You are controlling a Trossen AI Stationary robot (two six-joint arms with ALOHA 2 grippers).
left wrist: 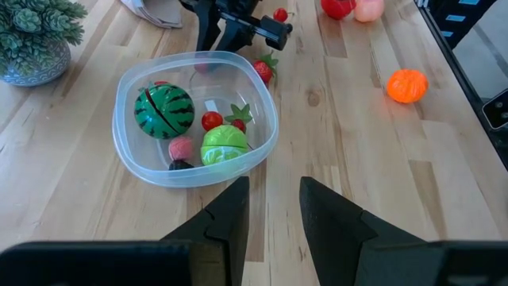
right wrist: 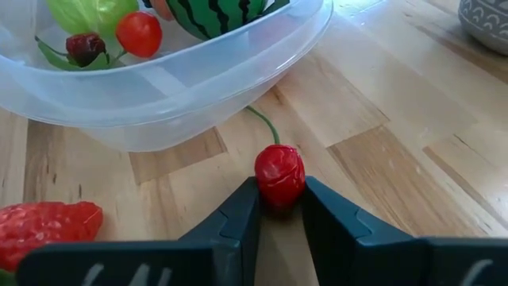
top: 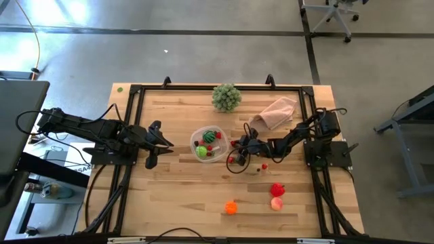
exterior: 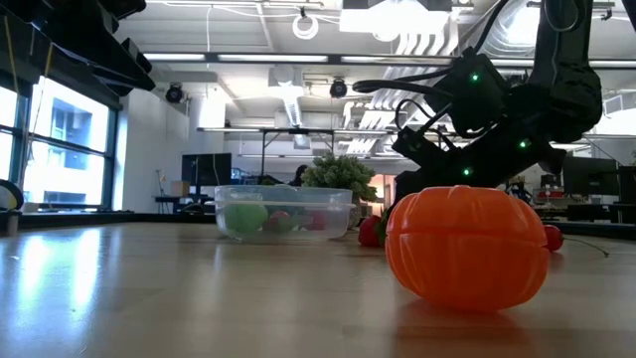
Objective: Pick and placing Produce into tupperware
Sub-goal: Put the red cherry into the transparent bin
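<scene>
The clear tupperware (top: 209, 144) sits mid-table and holds a striped dark green melon (left wrist: 163, 111), a light green piece (left wrist: 224, 146), a pink piece and small red berries. My right gripper (top: 241, 144) is low beside its right wall, shut on a small red berry (right wrist: 279, 173). A strawberry (right wrist: 44, 229) lies next to it on the wood. My left gripper (left wrist: 274, 208) hovers mostly shut, left of the tupperware. An orange pumpkin (top: 231, 207), a red piece (top: 277, 189) and a pink piece (top: 277, 203) lie toward the near edge. My right gripper pinches the small red berry's lower half (right wrist: 279, 192) between its two fingertips, coming in low from the table's right and slanting down. The berry stands out beyond the tips, its green stem (right wrist: 262, 123) trailing toward the tupperware's wall. Whether it rests on the wood, I cannot tell.
A pale green leafy ball in a pot (top: 226, 97) and a pinkish-beige cloth (top: 274, 112) sit near the far edge. A loose red berry (top: 264, 165) lies right of the tupperware. A black frame (top: 135, 89) rims the table. Bare wood lies between the left gripper and the near edge.
</scene>
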